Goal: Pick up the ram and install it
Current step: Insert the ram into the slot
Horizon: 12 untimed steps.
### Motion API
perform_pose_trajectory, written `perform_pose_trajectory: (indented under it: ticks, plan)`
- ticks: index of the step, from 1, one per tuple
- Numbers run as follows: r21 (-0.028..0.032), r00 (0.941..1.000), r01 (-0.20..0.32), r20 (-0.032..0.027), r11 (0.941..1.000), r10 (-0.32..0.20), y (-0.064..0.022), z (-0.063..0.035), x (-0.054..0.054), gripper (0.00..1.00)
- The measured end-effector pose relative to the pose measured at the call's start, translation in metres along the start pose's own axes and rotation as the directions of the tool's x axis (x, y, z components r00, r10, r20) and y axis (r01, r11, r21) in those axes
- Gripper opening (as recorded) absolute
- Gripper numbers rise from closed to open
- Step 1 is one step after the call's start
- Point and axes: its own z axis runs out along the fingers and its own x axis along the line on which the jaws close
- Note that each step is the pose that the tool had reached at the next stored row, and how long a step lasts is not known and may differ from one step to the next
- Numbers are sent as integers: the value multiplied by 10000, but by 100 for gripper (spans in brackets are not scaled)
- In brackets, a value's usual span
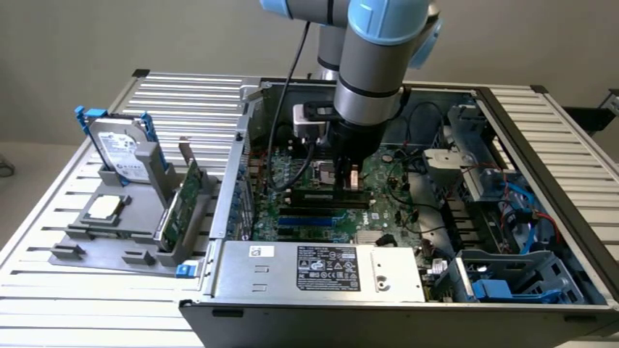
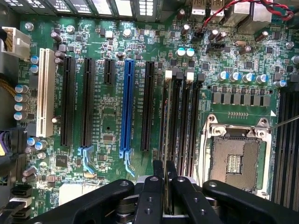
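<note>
Gripping long thin dark-green ram stick (image 2: pixel 165 142) edge-down in black two-finger gripper (image 2: pixel 166 170), fingers narrow, pinching it. Held upright and lengthwise, probably to match black memory slots (image 2: pixel 187 116) right beneath gripper; cannot tell whether seated. Just beside gripper: empty square silver processor socket (image 2: pixel 236 161). Further off, opposite side: long blue expansion slot (image 2: pixel 126 107), white slot (image 2: pixel 45 93). Thin black cable (image 1: pixel 290 80) near arm, apart from fingers. Nothing seen blocking slots.
</note>
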Motion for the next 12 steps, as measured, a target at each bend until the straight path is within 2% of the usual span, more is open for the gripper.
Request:
perform_pose_trajectory:
  ticks: [12]
  plan:
    - [-14, 10000, 0, -6, 10000, 0, -1, 32, 1, 14]
